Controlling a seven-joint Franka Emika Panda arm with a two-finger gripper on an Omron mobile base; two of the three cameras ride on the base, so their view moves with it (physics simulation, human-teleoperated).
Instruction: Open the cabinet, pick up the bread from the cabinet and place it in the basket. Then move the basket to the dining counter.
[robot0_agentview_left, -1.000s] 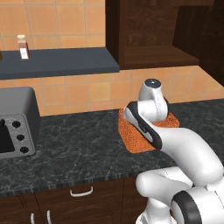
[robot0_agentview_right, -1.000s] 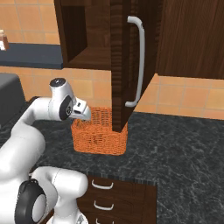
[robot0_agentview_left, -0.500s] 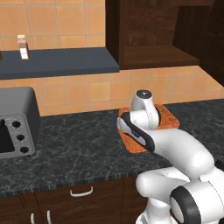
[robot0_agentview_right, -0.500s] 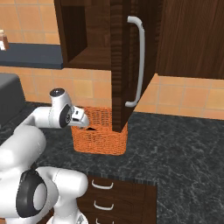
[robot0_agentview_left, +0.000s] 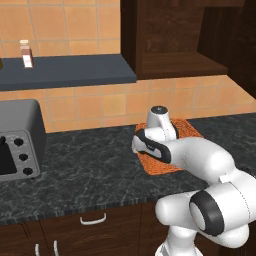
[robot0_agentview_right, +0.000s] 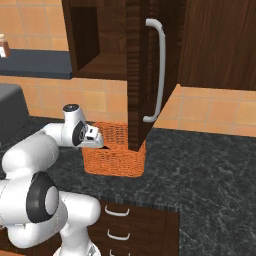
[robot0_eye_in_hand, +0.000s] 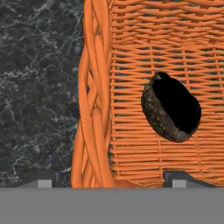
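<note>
The cabinet (robot0_agentview_right: 145, 70) hangs open above the black speckled worktop (robot0_agentview_left: 75, 170), its door swung out over the basket (robot0_agentview_right: 116, 152), which sits on that worktop against the tiled wall. I have the gripper (robot0_eye_in_hand: 113, 180) low over the basket's left wall, and in the hand view one fingertip lies outside the woven rim and the other inside, so I judge the coming grasp to be on that wall; the rim runs lengthwise between my fingers, which suits closing across it. The fingers stand wide apart with nothing between them but wicker, not yet pinched. The bread (robot0_eye_in_hand: 171, 107) lies on the basket floor, apart from the inside finger. From both base views my own arm and the door hide much of the basket, and the bread's top is black shadow
</note>
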